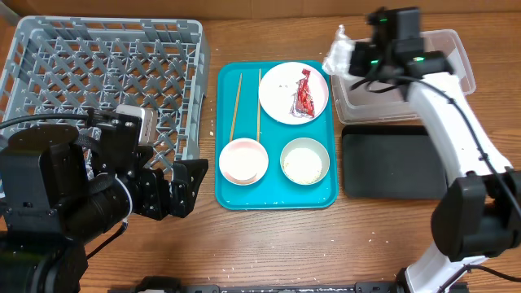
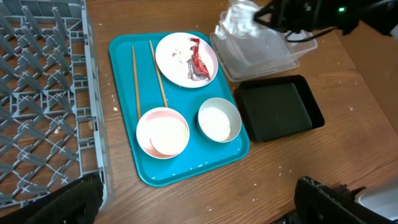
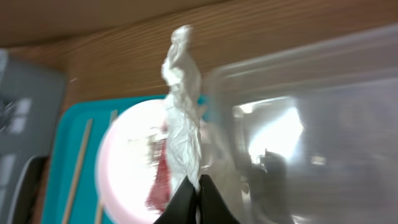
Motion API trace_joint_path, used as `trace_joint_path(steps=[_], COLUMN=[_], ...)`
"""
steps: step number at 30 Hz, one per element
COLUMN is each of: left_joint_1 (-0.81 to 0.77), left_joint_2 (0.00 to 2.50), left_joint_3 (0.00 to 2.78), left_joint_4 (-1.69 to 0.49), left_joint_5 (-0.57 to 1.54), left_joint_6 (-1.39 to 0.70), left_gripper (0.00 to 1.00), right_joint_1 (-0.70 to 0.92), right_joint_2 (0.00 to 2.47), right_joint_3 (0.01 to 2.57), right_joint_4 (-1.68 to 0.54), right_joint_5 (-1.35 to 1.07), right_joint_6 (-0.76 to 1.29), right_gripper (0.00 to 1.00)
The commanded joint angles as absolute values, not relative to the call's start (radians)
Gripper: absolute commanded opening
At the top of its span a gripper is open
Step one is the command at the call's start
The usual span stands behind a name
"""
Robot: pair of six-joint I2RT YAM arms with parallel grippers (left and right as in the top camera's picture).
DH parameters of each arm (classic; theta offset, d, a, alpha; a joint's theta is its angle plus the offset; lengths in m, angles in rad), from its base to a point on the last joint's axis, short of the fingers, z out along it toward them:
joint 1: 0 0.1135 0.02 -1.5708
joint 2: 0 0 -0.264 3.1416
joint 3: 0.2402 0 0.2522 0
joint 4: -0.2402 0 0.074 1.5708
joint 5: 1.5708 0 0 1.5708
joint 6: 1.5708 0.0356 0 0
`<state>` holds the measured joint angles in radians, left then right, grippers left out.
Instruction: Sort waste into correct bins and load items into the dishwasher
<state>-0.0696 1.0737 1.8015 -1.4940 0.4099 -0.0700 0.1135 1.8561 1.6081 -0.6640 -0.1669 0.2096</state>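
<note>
Our right gripper [image 3: 198, 200] is pinched tight on the lower end of the crumpled white napkin [image 3: 181, 112], which stands up from the fingertips. In the overhead view the napkin hangs at the left edge of the clear tub [image 1: 456, 57], at the corner nearest the teal tray [image 1: 277, 194]. The black tray [image 1: 391, 167] lies on the surface [image 1: 269, 244] just in front of the tub. Our left gripper [image 1: 186, 187] is spread wide and holds nothing, sitting near the front right corner of the grey dish rack [image 1: 106, 73], just left of the teal tray. On the teal tray, the pink plate [image 1: 281, 89] sits at the far right with the red wrapper [image 1: 304, 95] lying on it. The two chopsticks [image 1: 236, 106] lie side by side to the plate's left. The pink bowl [image 1: 243, 160] and the green bowl [image 1: 305, 160] sit along the near edge, the green one with something white inside.
</note>
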Motion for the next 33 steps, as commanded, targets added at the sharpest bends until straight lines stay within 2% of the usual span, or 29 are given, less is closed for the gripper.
trace_joint_path(steps=[1, 2, 3, 4, 5, 6, 8, 16, 19, 20, 24, 29, 33], left_joint_1=[-0.066, -0.066, -0.066, -0.066, -0.066, -0.066, -0.066, -0.066, -0.066, -0.066, -0.066, -0.066, -0.066], left_joint_2=[1.071, 1.071, 1.071, 1.071, 1.071, 1.071, 1.071, 1.071, 1.071, 1.071, 1.071, 1.071, 1.071], left_joint_3=[1.808, 1.808, 1.808, 1.808, 1.808, 1.808, 1.808, 1.808, 1.808, 1.808, 1.808, 1.808, 1.808], left_joint_4=[-1.492, -1.492, -1.492, -1.492, -1.492, -1.492, -1.492, -1.492, -1.492, -1.492, -1.492, -1.492, -1.492], left_joint_5=[0.403, 0.403, 0.403, 0.404, 0.403, 0.404, 0.404, 0.404, 0.403, 0.404, 0.404, 0.403, 0.403], left_joint_6=[-0.048, -0.048, -0.048, -0.048, -0.048, -0.048, -0.048, -0.048, -0.048, -0.048, -0.048, -0.048, -0.048], left_gripper=[1.0, 1.0, 1.0, 1.0, 1.0, 1.0, 1.0, 1.0, 1.0, 1.0, 1.0, 1.0, 1.0], right_joint_1=[0.032, 0.019, 0.007, 0.003, 0.001, 0.001, 0.014, 0.208, 0.313, 0.384, 0.484, 0.491, 0.468], right_joint_2=[1.853, 1.853, 1.853, 1.852, 1.849, 1.847, 1.837, 1.816, 1.839, 1.873, 1.988, 2.118, 2.182], right_joint_3=[1.618, 1.617, 1.618, 1.618, 1.618, 1.618, 1.618, 1.616, 1.616, 1.615, 1.61, 1.61, 1.61], right_joint_4=[-0.68, -0.688, -0.7, -0.711, -0.722, -0.728, -0.734, -0.732, -0.716, -0.678, -0.523, -0.345, -0.294], right_joint_5=[-0.158, -0.161, -0.179, -0.208, -0.255, -0.295, -0.348, -0.427, -0.324, -0.197, 0.037, 0.131, 0.131], right_joint_6=[0.214, 0.215, 0.214, 0.213, 0.209, 0.2, 0.191, 0.11, 0.091, 0.088, 0.068, 0.001, -0.009], right_gripper=[0.04, 0.1, 0.31, 0.57, 0.71, 0.76, 0.8, 0.81, 0.8, 0.87, 0.87, 0.87, 0.87])
